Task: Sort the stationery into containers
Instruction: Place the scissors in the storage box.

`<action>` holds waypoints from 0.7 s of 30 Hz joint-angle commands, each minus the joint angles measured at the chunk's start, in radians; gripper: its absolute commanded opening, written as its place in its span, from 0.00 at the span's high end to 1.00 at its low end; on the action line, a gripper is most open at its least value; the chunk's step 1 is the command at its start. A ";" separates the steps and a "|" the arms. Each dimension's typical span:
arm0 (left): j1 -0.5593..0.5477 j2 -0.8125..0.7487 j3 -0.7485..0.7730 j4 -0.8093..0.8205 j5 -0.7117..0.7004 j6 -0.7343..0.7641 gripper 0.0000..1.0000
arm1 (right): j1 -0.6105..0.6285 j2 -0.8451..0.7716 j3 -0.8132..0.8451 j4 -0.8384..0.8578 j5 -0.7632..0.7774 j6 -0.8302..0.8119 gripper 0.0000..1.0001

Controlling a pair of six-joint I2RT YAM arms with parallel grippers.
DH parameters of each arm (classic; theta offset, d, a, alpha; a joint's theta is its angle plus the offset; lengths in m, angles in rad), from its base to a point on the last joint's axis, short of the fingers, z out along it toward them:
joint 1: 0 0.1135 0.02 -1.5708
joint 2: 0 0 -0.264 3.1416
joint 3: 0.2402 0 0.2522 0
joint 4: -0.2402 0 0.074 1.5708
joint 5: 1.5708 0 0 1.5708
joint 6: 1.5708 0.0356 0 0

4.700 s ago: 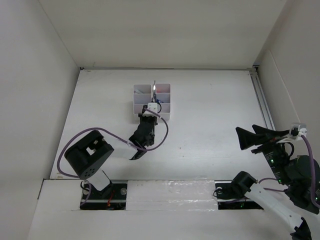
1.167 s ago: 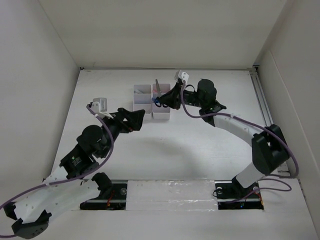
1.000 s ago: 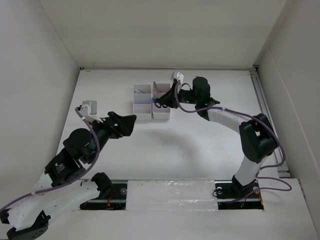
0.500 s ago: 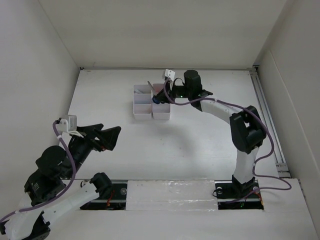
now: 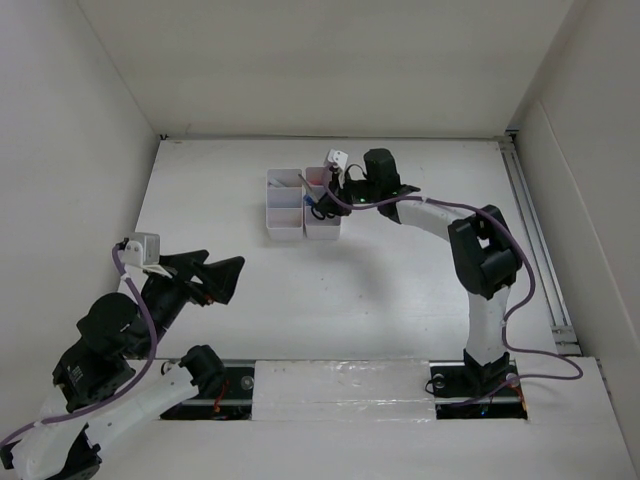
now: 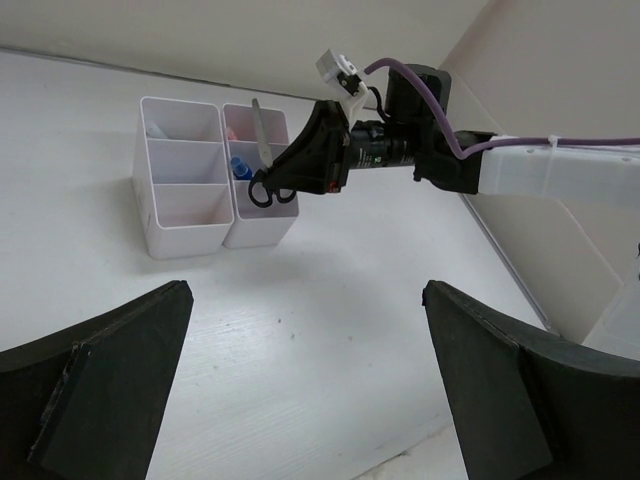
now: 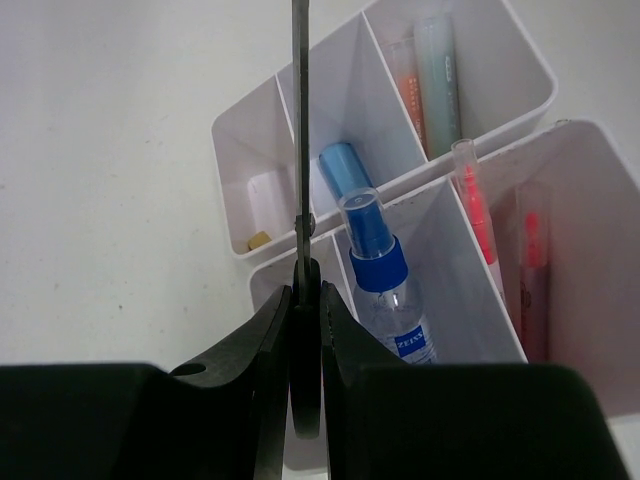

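The scissors [image 7: 301, 150] are off the table, clamped in the right gripper [image 7: 305, 312], whose fingers are pinched together on them just behind the pivot. The closed blades point up, crosswise to the gripper's own line. In the left wrist view they stand tilted upward, with the black handle loops hanging below, close above the trays. Beneath them lie the two white trays. The nearer tray [image 7: 590, 260] holds the blue-capped bottle [image 7: 380, 280] and pink pens [image 7: 476, 205]. The farther tray [image 7: 535, 75] holds a tan eraser [image 7: 260, 240], a blue highlighter [image 7: 338, 165], and orange pens [image 7: 404, 70] beside a green highlighter [image 7: 438, 60]. The scissors seem to hang over the end of the nearer tray, beside the bottle, though I cannot tell which compartment sits exactly under the handles. The coming move, as I judge it, is a lowering handles-first into a compartment, so the long axis wants to come nearer upright. The left gripper [image 5: 225, 270] is well apart from the trays, jaws spread wide and empty. The right arm is plainly the nearer.
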 commanded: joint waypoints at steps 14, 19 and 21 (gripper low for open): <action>-0.001 0.017 0.053 -0.014 0.041 0.033 0.00 | 0.004 -0.039 -0.013 0.035 0.033 -0.037 0.73; -0.001 0.027 0.053 -0.014 0.041 0.033 0.00 | 0.036 -0.069 -0.022 0.035 0.072 -0.037 0.64; -0.001 0.027 0.053 -0.014 0.050 0.033 0.00 | 0.045 -0.104 -0.042 0.046 0.072 -0.024 0.64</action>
